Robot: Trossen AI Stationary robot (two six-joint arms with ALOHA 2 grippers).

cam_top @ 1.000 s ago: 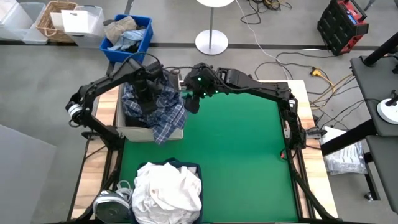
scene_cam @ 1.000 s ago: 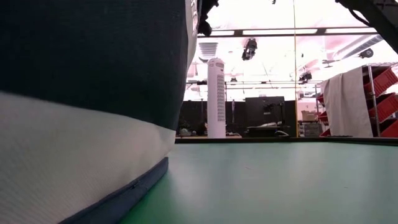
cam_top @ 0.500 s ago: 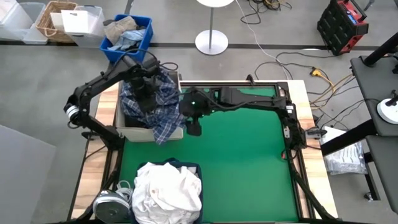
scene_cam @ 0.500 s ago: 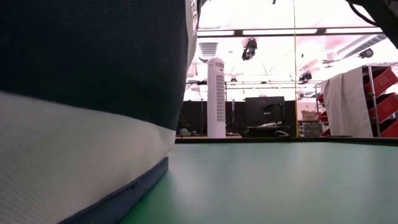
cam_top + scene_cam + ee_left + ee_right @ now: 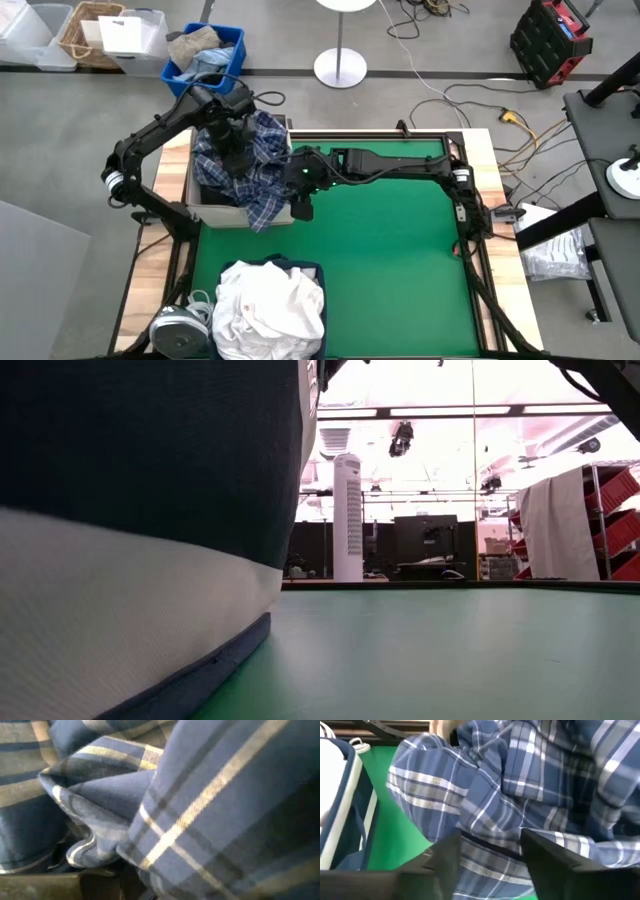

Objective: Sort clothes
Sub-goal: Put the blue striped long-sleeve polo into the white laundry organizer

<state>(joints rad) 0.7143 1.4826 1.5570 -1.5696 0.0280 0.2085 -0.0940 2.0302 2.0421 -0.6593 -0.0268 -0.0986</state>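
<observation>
Green matting covers my table [image 5: 390, 260], which stands on a grey floor strewn with cables. High view: the blue-and-white plaid cotton shirt [image 5: 262, 180] lies heaped over the pale open-topped fabric bin [image 5: 215, 212] at the table's far left corner, one tail spilling over the bin's near wall. My left hand [image 5: 232, 140] is pressed down into the heap, presumably to seat the shirt in the bin; whether its fingers are parted I cannot tell. My right hand [image 5: 301, 208] reaches across to the spilling tail. A mound of white garments [image 5: 268, 305] fills a second, navy-trimmed bin at the near edge, so whites appear to be kept apart from colours.

Low view: that bin's navy-and-white wall [image 5: 140, 540] blocks the left half; bare mat runs beyond it.

Left wrist view: only folds of plaid, close to the lens.

Right wrist view: my right hand's two dark fingers [image 5: 442, 857] stand spread apart, empty, just short of the hanging plaid, placed, I judge, to take the loose tail and tuck it in.
</observation>
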